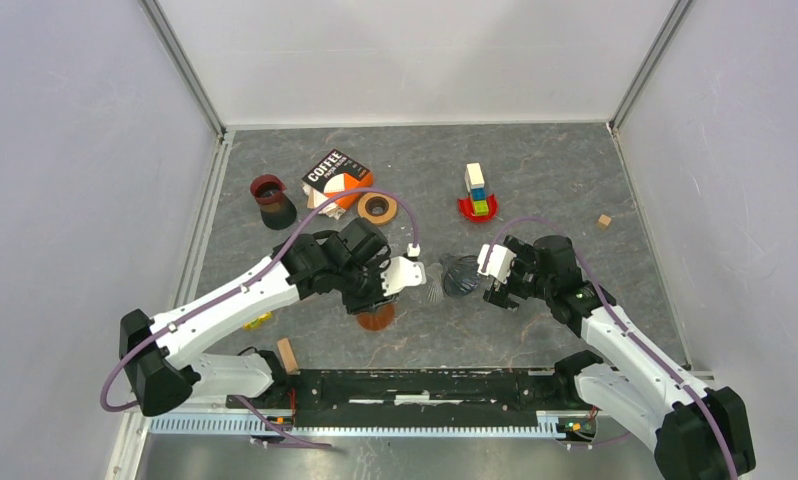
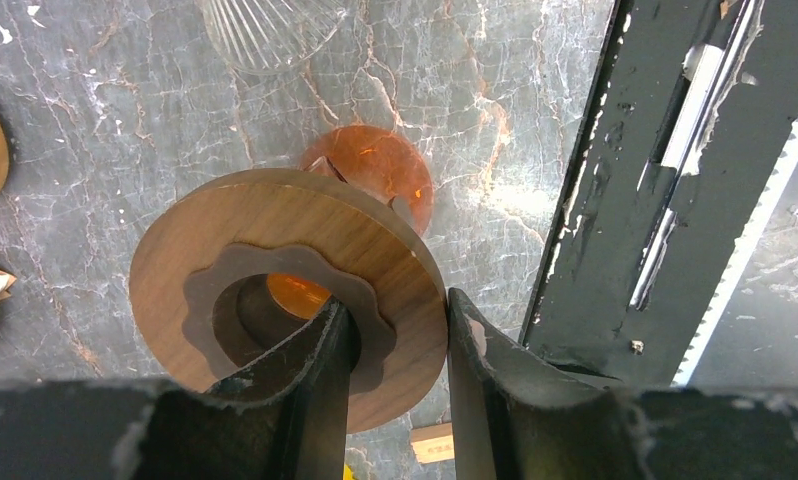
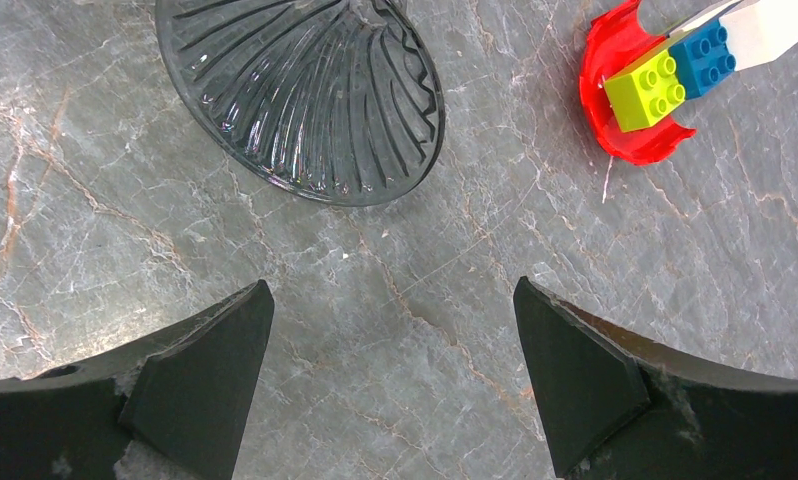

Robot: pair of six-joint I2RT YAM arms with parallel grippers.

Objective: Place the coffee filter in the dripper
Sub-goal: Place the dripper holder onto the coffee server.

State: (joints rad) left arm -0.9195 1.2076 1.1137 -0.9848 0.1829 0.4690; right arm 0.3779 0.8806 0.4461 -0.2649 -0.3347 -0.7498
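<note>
Over grey marble table [image 1: 555, 170]. Clamped in left gripper [image 2: 400, 320]: wooden collar [image 2: 275, 220], one finger through its hole, one outside the rim; orange dripper [image 2: 375, 165] just beneath. Spread wide, holding nothing: right gripper [image 3: 393, 300], smoked glass dripper [image 3: 305, 90] just ahead. Well beyond left gripper, coffee filter pack [image 1: 330, 172], untouched.

Overhead camera; wrist cameras close, facing the table [image 1: 535, 170].
</note>
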